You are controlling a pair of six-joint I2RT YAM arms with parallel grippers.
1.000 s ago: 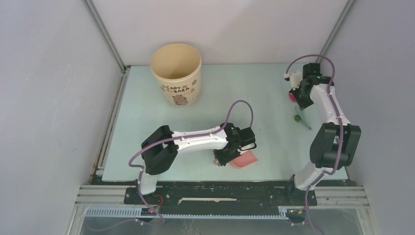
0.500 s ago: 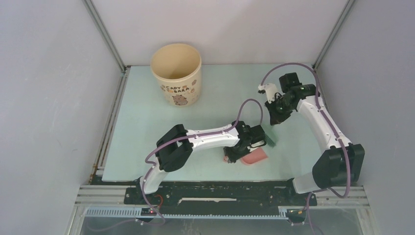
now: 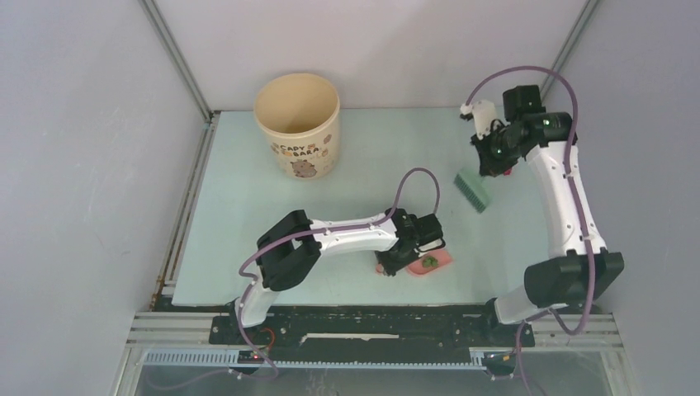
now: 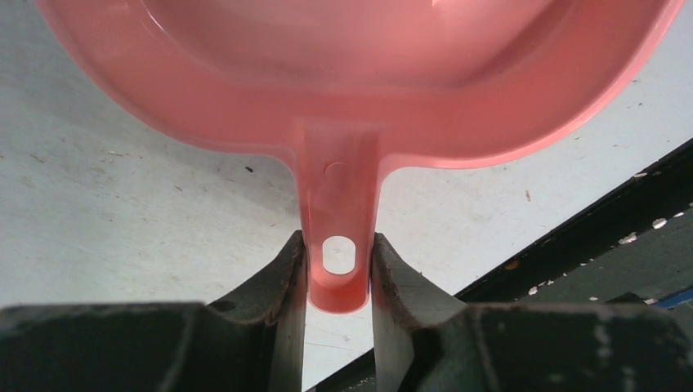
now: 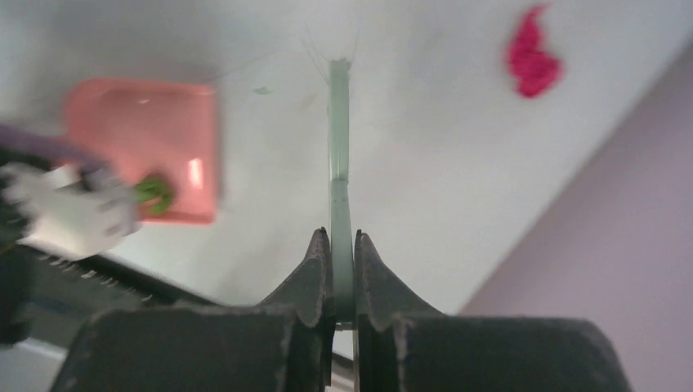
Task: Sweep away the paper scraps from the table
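Magenta scrap (image 5: 531, 61) loose on worktop (image 5: 425, 122).
Lying at one o'clock of right tool (image 5: 342, 237), nearer, clamped on brush (image 5: 339, 147); dustpan (image 5: 143, 147) at ten o'clock, pinched by left tool (image 4: 339, 245).

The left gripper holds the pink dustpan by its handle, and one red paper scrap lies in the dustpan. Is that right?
Only the colour is wrong: the paper scrap in the pink dustpan is green, as the right wrist view shows. The left gripper does hold the dustpan by its handle.
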